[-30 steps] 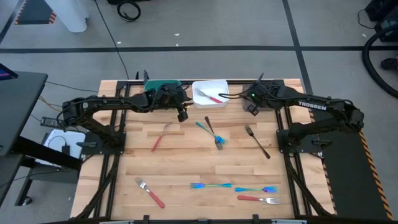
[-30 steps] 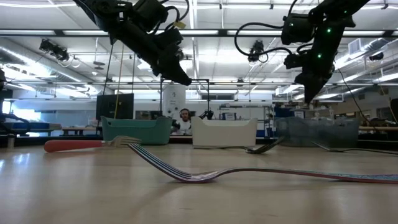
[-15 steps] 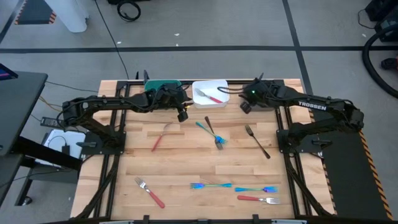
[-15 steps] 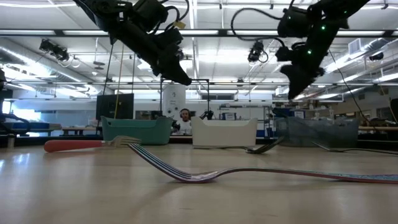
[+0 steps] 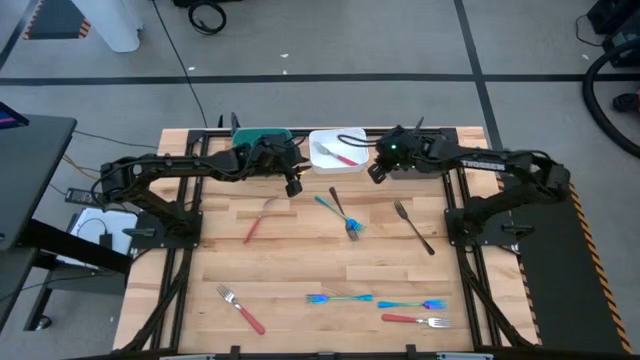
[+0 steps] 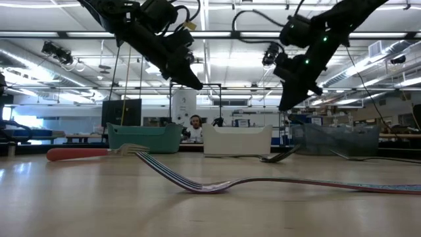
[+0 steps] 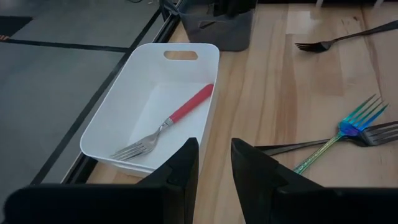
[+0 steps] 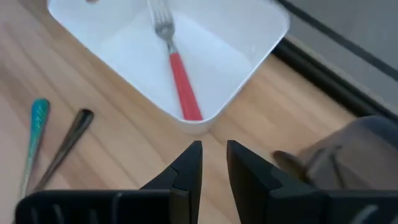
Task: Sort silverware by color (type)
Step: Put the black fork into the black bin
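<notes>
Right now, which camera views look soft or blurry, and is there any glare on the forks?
Low view: the near iridescent fork is sharp with bright sheen on its tines, while the bins and room behind are soft. Right wrist view: the white bin and red-handled fork look slightly blurred. High view: evenly lit, with no strong glare.

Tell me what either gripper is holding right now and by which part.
Nothing. The left gripper and the right gripper both show an empty gap between their fingers, hovering near the white bin with one red fork inside.

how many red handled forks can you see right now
4: one in the white bin at, one left of centre, one at the near left, one at the near right. Others may be hidden in the teal bin.
</notes>
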Motion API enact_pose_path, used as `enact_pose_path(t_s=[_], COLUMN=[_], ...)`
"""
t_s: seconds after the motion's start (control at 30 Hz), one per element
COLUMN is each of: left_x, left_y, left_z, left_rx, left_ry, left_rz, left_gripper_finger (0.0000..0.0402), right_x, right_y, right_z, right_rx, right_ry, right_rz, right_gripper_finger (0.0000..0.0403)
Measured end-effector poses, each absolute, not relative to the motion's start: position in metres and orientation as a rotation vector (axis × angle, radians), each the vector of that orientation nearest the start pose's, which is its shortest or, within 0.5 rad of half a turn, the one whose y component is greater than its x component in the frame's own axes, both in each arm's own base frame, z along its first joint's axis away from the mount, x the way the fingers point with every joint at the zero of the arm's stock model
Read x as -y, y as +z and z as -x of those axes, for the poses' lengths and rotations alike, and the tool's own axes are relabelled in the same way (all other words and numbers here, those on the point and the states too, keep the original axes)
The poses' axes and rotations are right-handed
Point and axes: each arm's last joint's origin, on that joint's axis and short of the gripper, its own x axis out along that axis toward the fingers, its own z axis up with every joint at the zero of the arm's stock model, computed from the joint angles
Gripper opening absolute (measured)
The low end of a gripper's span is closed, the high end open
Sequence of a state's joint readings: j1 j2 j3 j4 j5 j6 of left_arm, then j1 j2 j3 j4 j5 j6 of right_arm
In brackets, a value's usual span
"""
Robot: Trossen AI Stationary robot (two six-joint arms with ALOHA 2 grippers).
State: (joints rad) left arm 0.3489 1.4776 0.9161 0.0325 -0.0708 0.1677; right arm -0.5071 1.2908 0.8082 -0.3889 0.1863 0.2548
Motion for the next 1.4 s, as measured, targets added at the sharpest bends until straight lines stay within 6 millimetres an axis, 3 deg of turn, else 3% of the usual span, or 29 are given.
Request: enact_pose_path(t_s=[0.17, 0.37, 0.93, 1.2, 1.4], left_x=[-0.111, -0.111, -0.111, -0.111, -0.111], left_y=[0.238, 0.238, 0.238, 0.238, 0.238], left_z=[-0.298, -0.298, -0.298, -0.298, -0.298], left_rx=[-0.564, -0.566, -0.562, -0.562, -0.562], left_ry=[0.362, 0.361, 0.363, 0.363, 0.363], left_rz=[-0.097, -0.098, -0.098, -0.098, -0.098], left_gripper_finger=[0.01, 0.01, 0.01, 0.01, 0.01], right_x=[0.137, 0.146, 0.179, 0.194, 0.186], right_y=[0.205, 0.205, 0.204, 0.204, 0.213], right_z=[-0.227, -0.224, -0.192, -0.179, -0.177], right_rx=[-0.837, -0.849, -0.93, -0.924, -0.897], right_ry=[-0.786, -0.916, -1.191, -1.228, -1.096], right_rz=[-0.385, -0.336, -0.266, -0.289, -0.348], right_gripper_finger=[0.0082, 0.0081, 0.0081, 0.0081, 0.0081])
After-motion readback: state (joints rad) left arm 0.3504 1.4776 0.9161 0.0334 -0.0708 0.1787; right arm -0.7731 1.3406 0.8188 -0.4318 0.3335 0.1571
